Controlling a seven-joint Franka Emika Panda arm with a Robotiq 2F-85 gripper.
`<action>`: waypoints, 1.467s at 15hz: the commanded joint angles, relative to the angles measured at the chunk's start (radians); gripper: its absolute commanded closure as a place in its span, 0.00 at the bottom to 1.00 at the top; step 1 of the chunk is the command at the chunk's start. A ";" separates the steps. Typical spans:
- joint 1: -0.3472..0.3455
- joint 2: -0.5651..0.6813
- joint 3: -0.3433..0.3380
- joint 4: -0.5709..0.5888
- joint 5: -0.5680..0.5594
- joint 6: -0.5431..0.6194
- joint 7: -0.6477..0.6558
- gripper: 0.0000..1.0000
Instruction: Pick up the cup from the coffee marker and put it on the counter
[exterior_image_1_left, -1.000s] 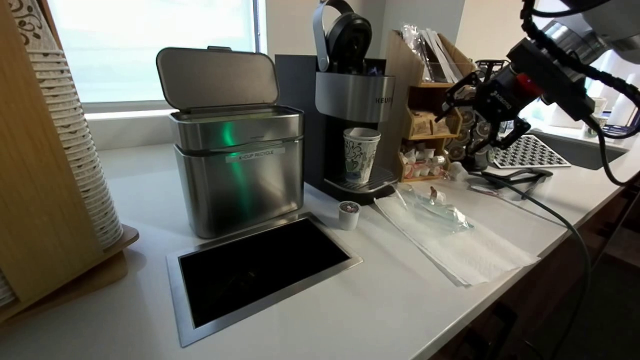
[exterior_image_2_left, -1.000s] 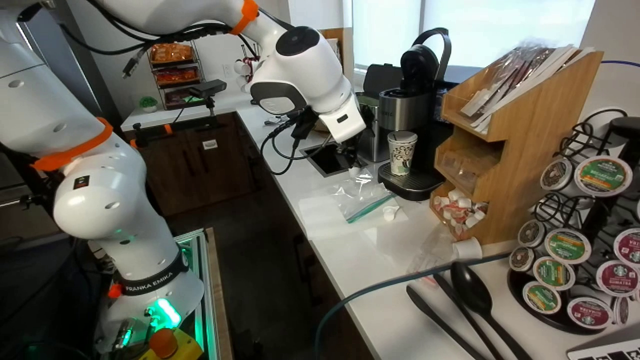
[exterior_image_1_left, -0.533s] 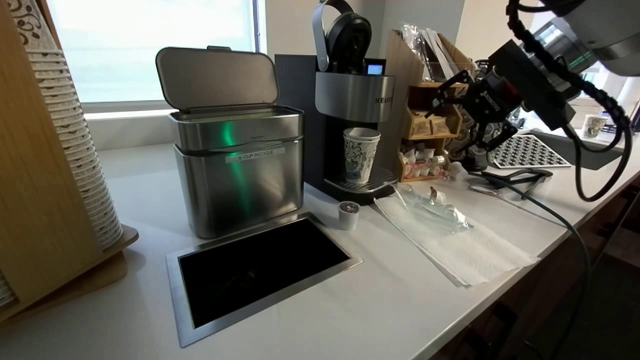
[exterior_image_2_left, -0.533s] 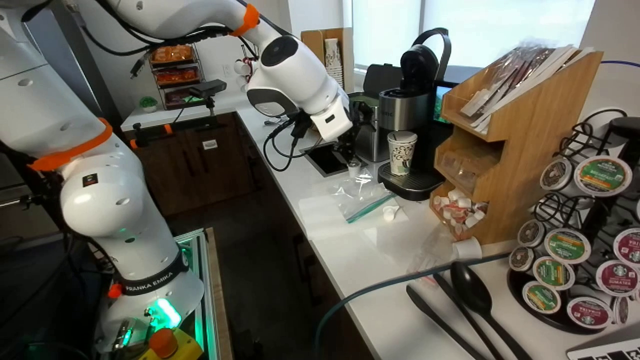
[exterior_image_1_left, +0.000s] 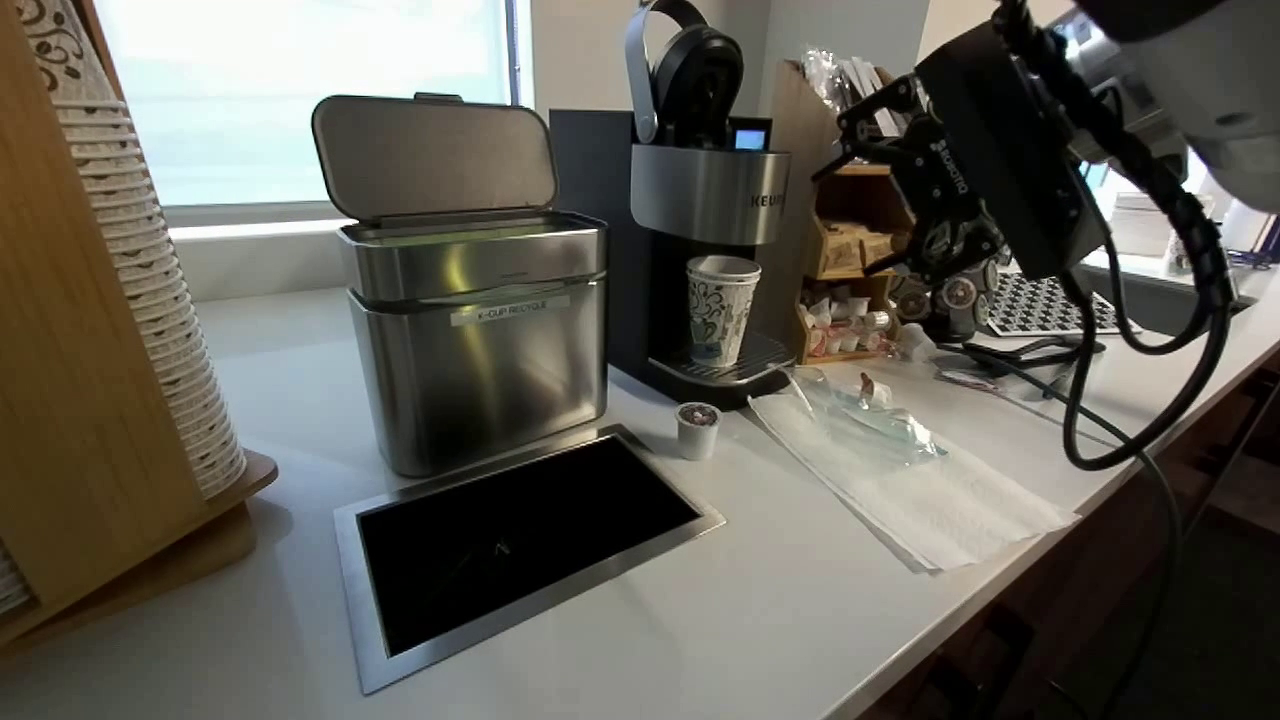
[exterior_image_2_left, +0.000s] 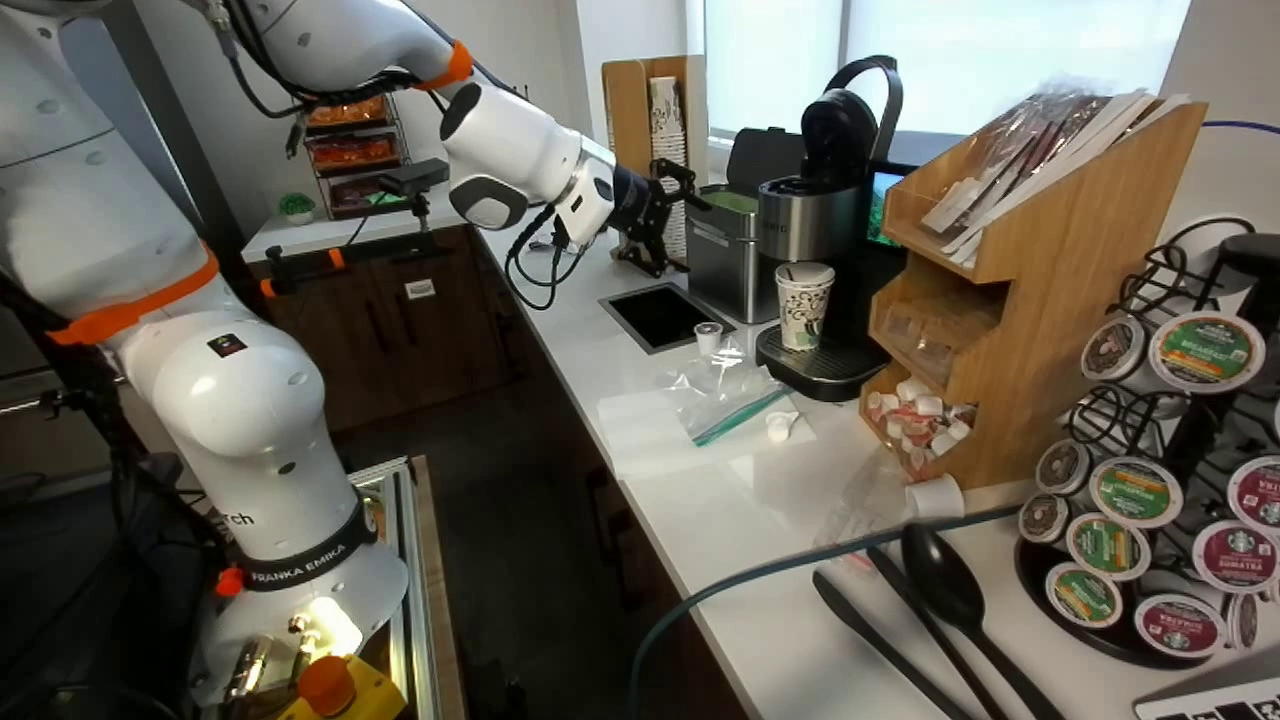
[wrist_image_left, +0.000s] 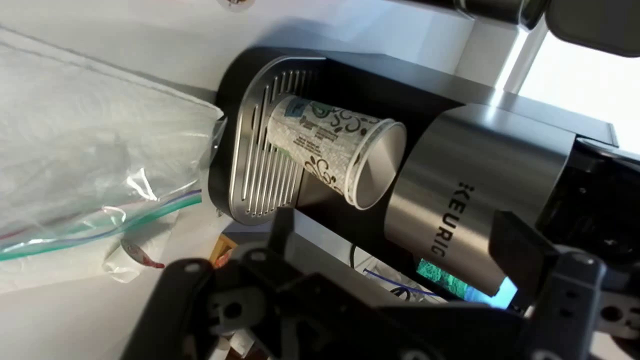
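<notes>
Patterned paper cup (wrist_image_left: 330, 147), I'm noticing, is standing upright; the worktop (exterior_image_1_left: 780, 600) is carrying the Keurig coffee machine (exterior_image_1_left: 706, 195), the end effector (exterior_image_1_left: 845, 222) is hovering apart, spread wide, and the machine's drip tray (wrist_image_left: 265, 185) is bearing the cup.

In an exterior view, the glossy white, orange-banded jointed arm (exterior_image_2_left: 225, 380) stands on a round white base (exterior_image_2_left: 360, 585), its top cut off by the upper edge, its forearm (exterior_image_2_left: 345, 42) sloping down to a rounded white wrist (exterior_image_2_left: 520, 145). The black two-finger Robotiq gripper (exterior_image_2_left: 697, 237) tilts slightly downward, its slender black fingers (wrist_image_left: 522, 250) spread well apart, one above the other.
</notes>
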 joint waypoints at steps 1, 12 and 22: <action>0.048 0.134 -0.049 -0.010 -0.191 0.054 0.267 0.00; -0.142 0.402 0.043 0.036 -0.479 0.051 0.572 0.00; -0.229 0.561 0.142 0.121 -0.433 0.457 0.651 0.00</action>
